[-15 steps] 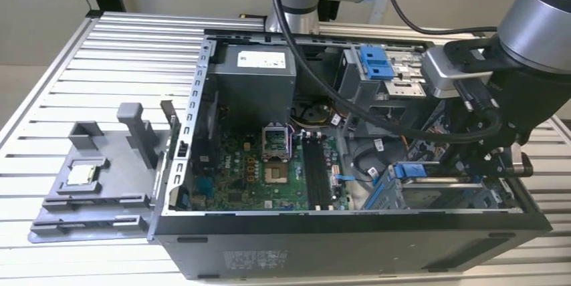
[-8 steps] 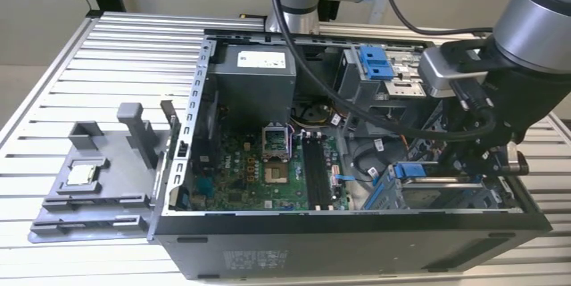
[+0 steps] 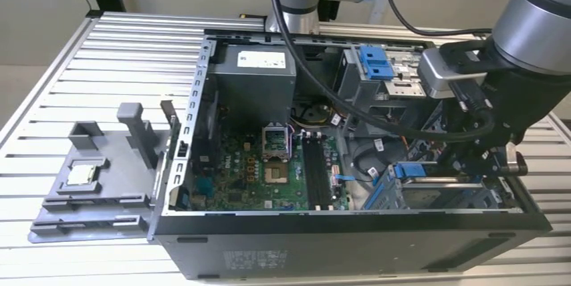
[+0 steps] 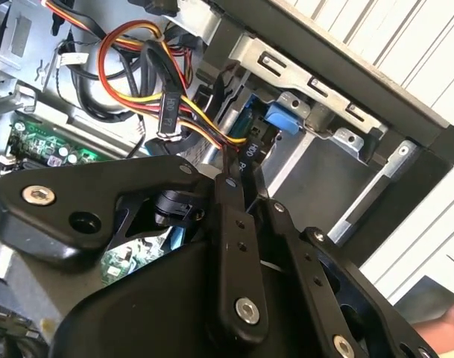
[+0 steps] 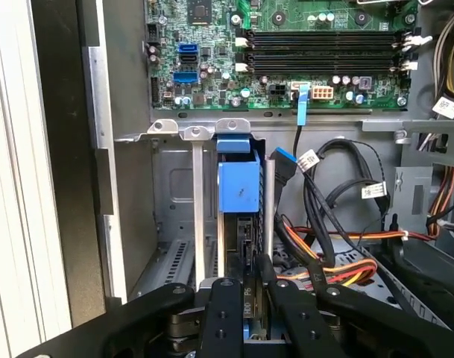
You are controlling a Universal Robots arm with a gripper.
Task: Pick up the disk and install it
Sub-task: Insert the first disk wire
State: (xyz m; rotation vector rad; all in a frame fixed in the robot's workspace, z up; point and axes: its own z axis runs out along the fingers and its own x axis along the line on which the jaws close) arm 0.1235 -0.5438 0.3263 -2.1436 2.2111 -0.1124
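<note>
From my station I count one arm (image 3: 535, 25) reaching down into the one open computer case (image 3: 357, 246) on the slatted tabletop (image 3: 116, 52). Its pincer (image 5: 250, 287) sits low in the drive cage (image 5: 171, 179) at the case's corner on the exterior view's right. Its two black fingers (image 5: 225, 313) are pressed close together with only a slit between them. One black labelled cable plug (image 5: 249, 304) lies along that slit, and I cannot tell whether it is pinched. The one disk (image 5: 238, 186) stands on edge in a slot of that cage, just beyond the fingertips. Its blue bracket faces me in the first wrist view and also shows in the exterior view (image 3: 410, 170). I count a second blue bracket (image 3: 379, 62) higher in the case, well apart from the first. One bundle of red, yellow and black wires (image 5: 338, 265) runs beside the cage. Past the cage lies the motherboard (image 3: 259, 172) with four long memory slots (image 5: 323, 51). On the exterior view's left, outside the case, one grey fixture (image 3: 98, 186) carries one small square chip (image 3: 82, 174).
</note>
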